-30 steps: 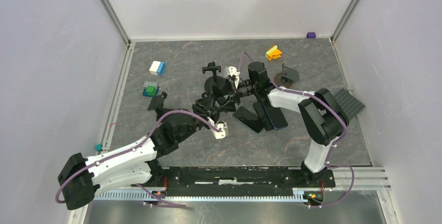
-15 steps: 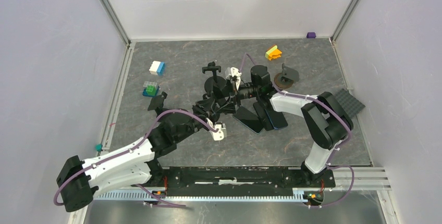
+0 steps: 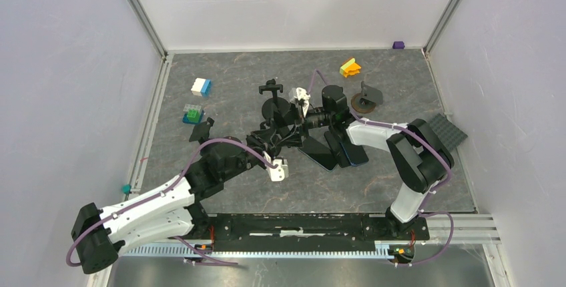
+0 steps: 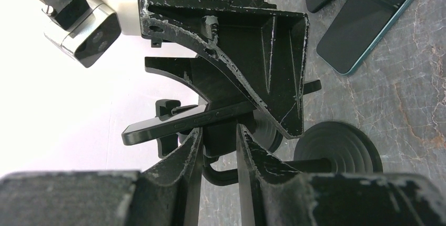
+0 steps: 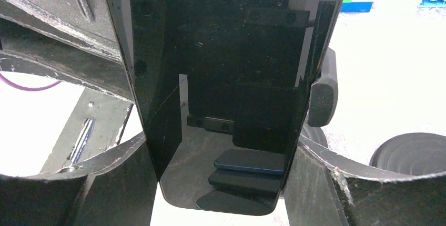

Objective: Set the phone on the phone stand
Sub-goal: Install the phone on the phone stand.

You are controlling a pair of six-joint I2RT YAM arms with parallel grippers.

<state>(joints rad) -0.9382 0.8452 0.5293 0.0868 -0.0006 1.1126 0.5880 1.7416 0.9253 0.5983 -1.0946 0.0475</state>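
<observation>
The phone point(image 5: 221, 52) is a glossy black slab clamped across its width in my right gripper point(image 5: 221, 147), which is shut on it. Seen edge-on in the left wrist view, the phone point(image 4: 173, 127) hangs just above a black block of the phone stand point(image 4: 220, 143). My left gripper point(image 4: 220, 131) is shut on that block, and a thin rod runs from it to a round base point(image 4: 336, 147). From above, both grippers meet at mid-table, left gripper point(image 3: 270, 137) below right gripper point(image 3: 297, 117). How the phone meets the stand is hidden.
Two other dark phones point(image 3: 317, 153) point(image 3: 347, 148) lie flat right of the grippers. Another black stand point(image 3: 270, 95) rises behind them, and a third point(image 3: 366, 97) stands at back right. Toy bricks point(image 3: 200, 87) point(image 3: 193, 114) point(image 3: 350, 67) and a grey plate point(image 3: 446, 132) lie around.
The left arm has drawn slightly toward the near left, and the right wrist has shifted a little to the right. Both grips stay as they were.
</observation>
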